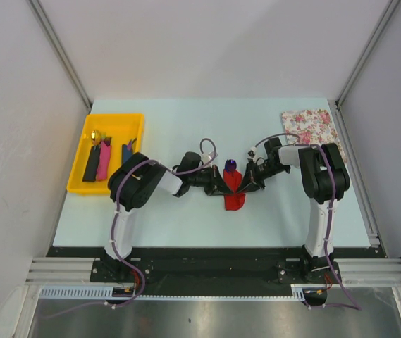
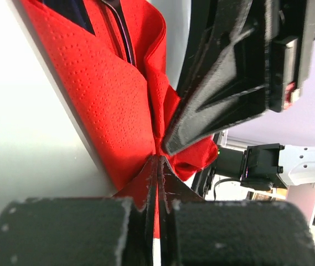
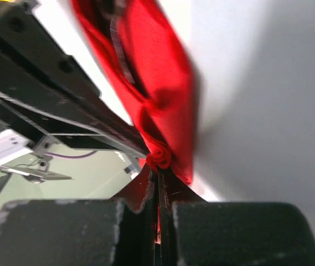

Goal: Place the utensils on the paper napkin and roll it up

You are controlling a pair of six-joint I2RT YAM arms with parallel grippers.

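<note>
Left gripper: my left gripper was fully closed, pinching an edge of the paper napkin between its jaws; red paper showed in the slit between them.
Right gripper: my right gripper was likewise closed tight on a bunched fold of the same napkin, from the opposite side.
Gripper positions: in the top view the two met at the middle of the desk, left gripper at 9 o'clock of the napkin, right gripper at 3 o'clock, tips near one another.
Paper napkin: bright red, gathered into a narrow, creased bundle running 12 to 6 o'clock between my grippers, its sides folded inward.
Utensil in napkin: a dark-blue-handled utensil lay inside the fold, its rounded head poking out at the napkin's 12 o'clock end; a slim metal stem was visible in the left wrist view.
Yellow tray: sat at 10 o'clock of the napkin, well apart, near the desk's left edge.
Tray contents: a black-handled utensil, a pink-handled utensil and a blue-handled utensil, side by side.
Floral sheet: flat on the desk at 2 o'clock of the napkin, at the far right corner.
</note>
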